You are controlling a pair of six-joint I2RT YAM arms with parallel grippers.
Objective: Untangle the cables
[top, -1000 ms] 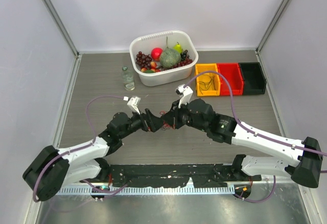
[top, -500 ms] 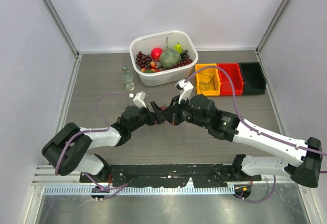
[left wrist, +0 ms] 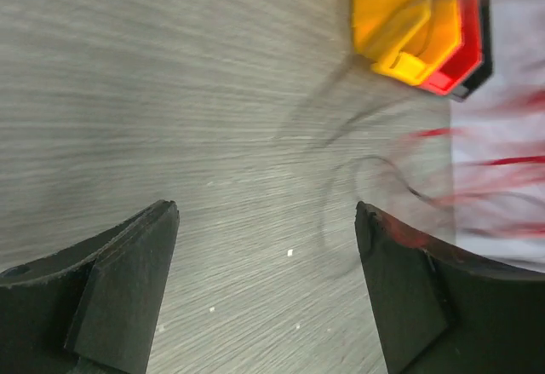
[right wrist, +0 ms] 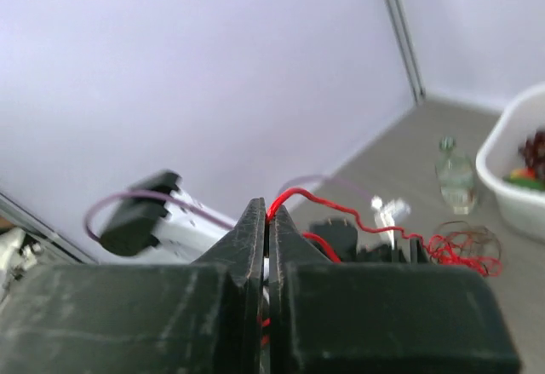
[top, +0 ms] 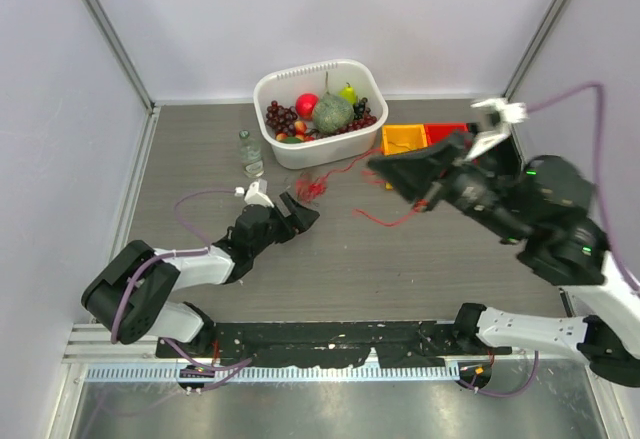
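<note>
Right claw (right wrist: pixel 267 210) is clamped on a red wire (right wrist: pixel 298 192) and held high over the right of the table (top: pixel 190 259). I judge this is to draw that strand out of the cables (top: pixel 310 187). The bundle lies mid-table, just near of the white tub (top: pixel 335 155), with the red strand trailing right from it. Left claw (top: pixel 303 214) sits low just beside the bundle, jaws apart and empty. Faint dark loops show on the table between them, probably the next pick.

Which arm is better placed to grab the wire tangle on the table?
Probably left. The left gripper is open and low beside the tangle of red wires; the right gripper is raised high, shut on one red wire.
</note>
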